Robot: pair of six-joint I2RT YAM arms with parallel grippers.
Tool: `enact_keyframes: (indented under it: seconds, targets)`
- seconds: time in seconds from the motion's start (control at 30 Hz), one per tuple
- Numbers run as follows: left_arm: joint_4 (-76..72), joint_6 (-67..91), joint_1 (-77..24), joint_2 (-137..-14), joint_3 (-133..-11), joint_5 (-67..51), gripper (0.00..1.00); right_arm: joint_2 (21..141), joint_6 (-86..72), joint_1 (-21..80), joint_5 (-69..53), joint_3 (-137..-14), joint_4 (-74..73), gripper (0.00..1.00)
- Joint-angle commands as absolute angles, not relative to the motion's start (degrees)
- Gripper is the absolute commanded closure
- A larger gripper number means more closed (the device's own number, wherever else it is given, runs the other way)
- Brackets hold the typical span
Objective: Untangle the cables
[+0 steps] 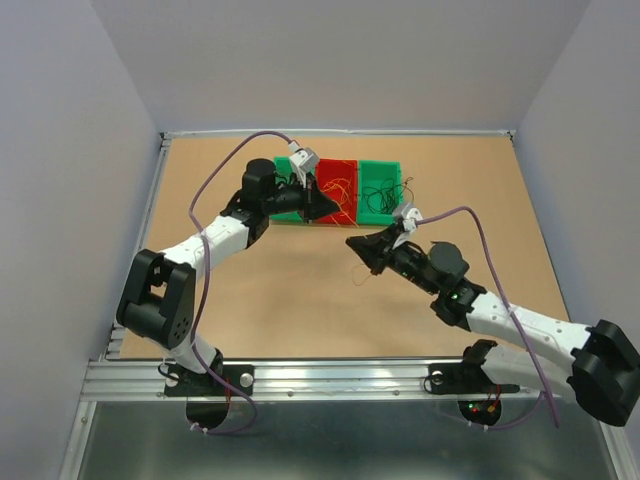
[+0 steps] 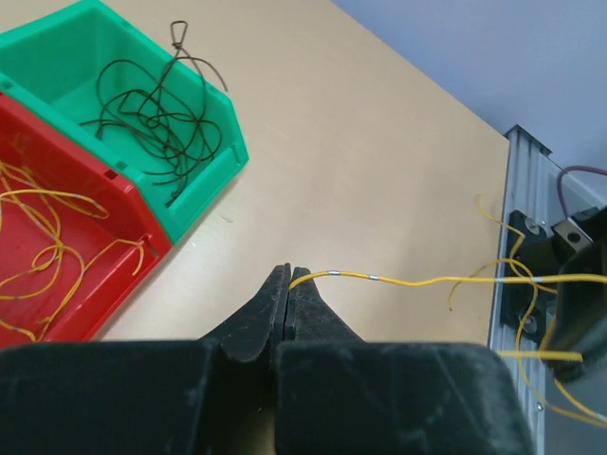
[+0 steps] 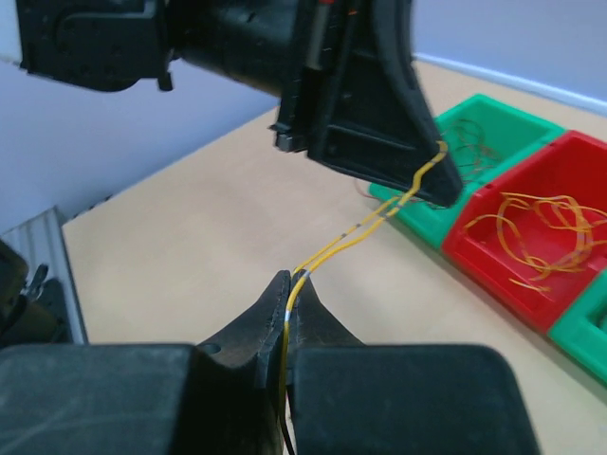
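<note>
A thin yellow cable (image 2: 398,280) is stretched taut between my two grippers above the table. My left gripper (image 2: 288,273) is shut on one end of it, beside the red bin (image 1: 338,162). My right gripper (image 3: 289,278) is shut on the other end of the cable (image 3: 351,232), and a dark strand runs down between its fingers. In the top view the left gripper (image 1: 325,208) and the right gripper (image 1: 352,243) are close together. Loose strand ends (image 1: 362,275) hang below the right gripper. More yellow cables (image 2: 38,242) lie in the red bin and black ones (image 2: 152,128) in a green bin.
Three bins stand in a row at the back of the table: green (image 1: 283,163), red, green (image 1: 378,217). The left arm partly hides the left green bin. A metal rail (image 1: 300,375) runs along the near table edge. Thick purple arm cables (image 1: 215,180) arc over both arms.
</note>
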State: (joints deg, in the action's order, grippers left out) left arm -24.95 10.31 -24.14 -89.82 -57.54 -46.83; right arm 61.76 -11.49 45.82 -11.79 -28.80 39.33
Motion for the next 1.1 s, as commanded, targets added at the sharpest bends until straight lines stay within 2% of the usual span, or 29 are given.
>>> enact_keyframes:
  seconds: [0.0, 0.13, 0.43, 0.7, 0.97, 1.07]
  targets:
    - [-26.9, 5.5, -21.5, -90.4, -60.4, -39.5, 1.0, 51.4, -14.3, 48.2, -5.7, -25.8, 47.2, 0.99]
    - [-25.9, 3.9, -23.0, -90.7, -60.6, -42.1, 1.0, 46.7, -15.6, 48.2, 2.1, -23.6, 47.8, 0.99]
    - [-19.6, -6.0, -31.9, -90.8, -61.4, -34.6, 1.0, 43.4, -22.0, 48.2, 18.1, -19.6, 52.4, 0.99]
    - [-19.0, -10.1, -35.7, -88.3, -59.8, -30.9, 1.0, 40.5, -22.6, 48.2, 40.0, -16.6, 54.5, 0.99]
    - [-19.0, -13.7, -38.7, -85.9, -57.7, -32.6, 1.0, 44.6, -21.0, 48.1, 43.8, -18.5, 53.2, 1.0]
    - [-18.9, -16.3, -41.3, -84.9, -56.4, -30.7, 1.0, 50.2, -21.5, 48.1, 43.1, -26.2, 41.3, 0.99]
